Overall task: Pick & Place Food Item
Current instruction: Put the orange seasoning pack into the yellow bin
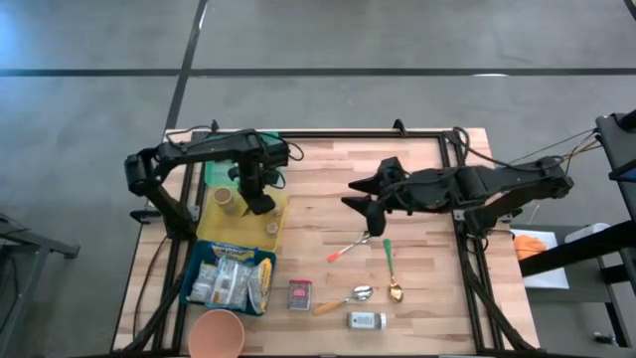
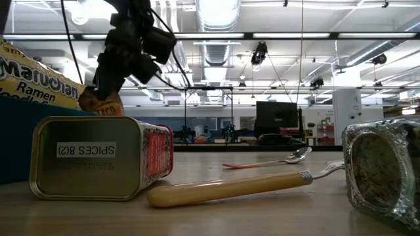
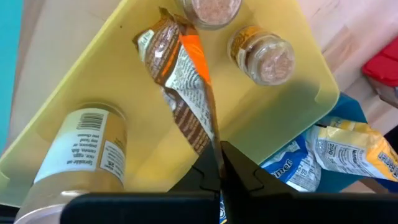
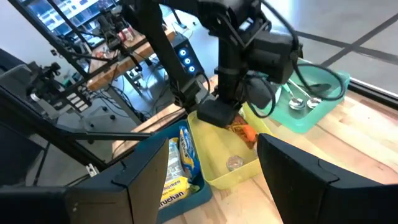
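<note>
Over the yellow plastic tray point(image 3: 298, 106), left jaws pinch a crinkled snack wrapper point(image 3: 183, 81) — right jaws apart.

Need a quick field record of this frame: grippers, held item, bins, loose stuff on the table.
left gripper: shut on snack packet, above the yellow bin
right gripper: open, empty, over mid table
yellow bin contents: three spice jars, all standing upright
blue bin: ramen packs
green bin: spoons
loose on table: pink cup, spice tin, wooden-handled spoon, small jar, two more utensils
</note>
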Motion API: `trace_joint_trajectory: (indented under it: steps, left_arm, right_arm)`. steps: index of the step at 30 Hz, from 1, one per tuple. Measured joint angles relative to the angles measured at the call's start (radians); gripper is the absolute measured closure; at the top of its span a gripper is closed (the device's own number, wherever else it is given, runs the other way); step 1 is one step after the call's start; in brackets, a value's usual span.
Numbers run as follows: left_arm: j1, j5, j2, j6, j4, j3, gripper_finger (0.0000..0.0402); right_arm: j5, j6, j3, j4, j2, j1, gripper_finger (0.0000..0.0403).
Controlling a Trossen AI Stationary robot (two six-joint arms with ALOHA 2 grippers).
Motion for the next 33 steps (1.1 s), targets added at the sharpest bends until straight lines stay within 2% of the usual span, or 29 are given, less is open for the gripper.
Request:
trace_joint_trajectory:
  steps: [7, 25, 33]
  left_arm:
    - [0.0, 0.0, 0.025, -0.004, -0.008, -0.009, 0.0401]
    - [0.023, 0.0, 0.027, -0.128, 0.013, -0.01, 0.0401]
    - [0.023, 0.001, 0.083, -0.136, 0.016, -0.01, 0.0401]
  right_arm:
    - [-0.001, -0.006, 0.0, -0.045, -0.043, 0.0, 0.016]
    - [0.001, -0.128, 0.0, -0.077, -0.042, -0.001, 0.016]
    - [0.001, -0.135, 0.0, -0.122, -0.042, -0.001, 0.016]
